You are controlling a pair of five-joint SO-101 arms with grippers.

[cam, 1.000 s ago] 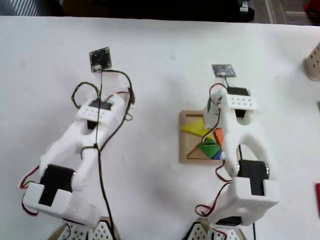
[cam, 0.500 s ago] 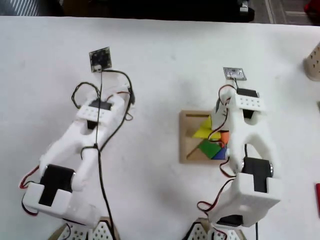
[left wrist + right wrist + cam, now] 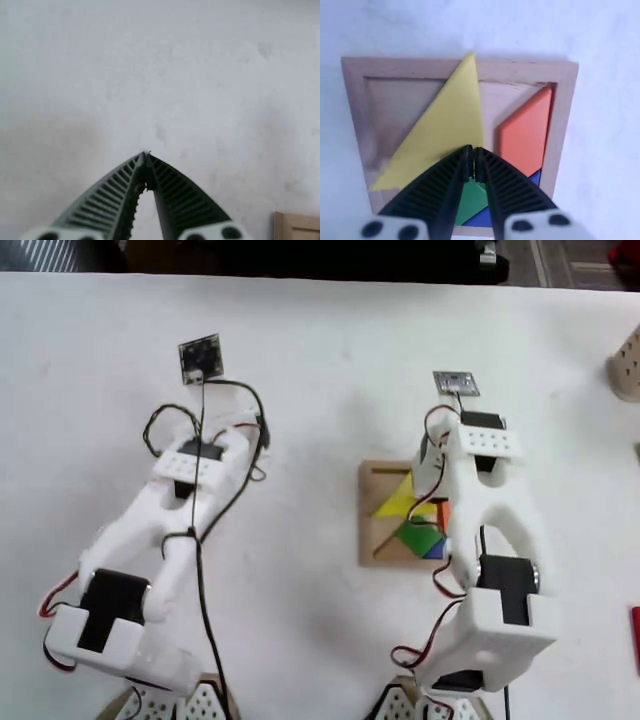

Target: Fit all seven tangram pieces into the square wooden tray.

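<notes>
While the yellow triangle (image 3: 398, 502) lies slantwise in the square wooden tray (image 3: 367, 520), the high view shows the right arm hanging over the tray's side, so any sideways shove could, I judge, slide the loose tray across the table (image 3: 300, 360). There is bare room toward the left arm, which sits well apart. In the left wrist view, the left gripper (image 3: 146, 170) is pressed together over bare table with a tray corner just beside it and plenty of room to move. In the right wrist view, the right gripper (image 3: 472, 162) is also pressed together, its tips at the triangle's edge above the green piece (image 3: 470, 200). The triangle's point rests on the rim, so a push could ride it out or wedge it against the orange piece (image 3: 525, 132).
</notes>
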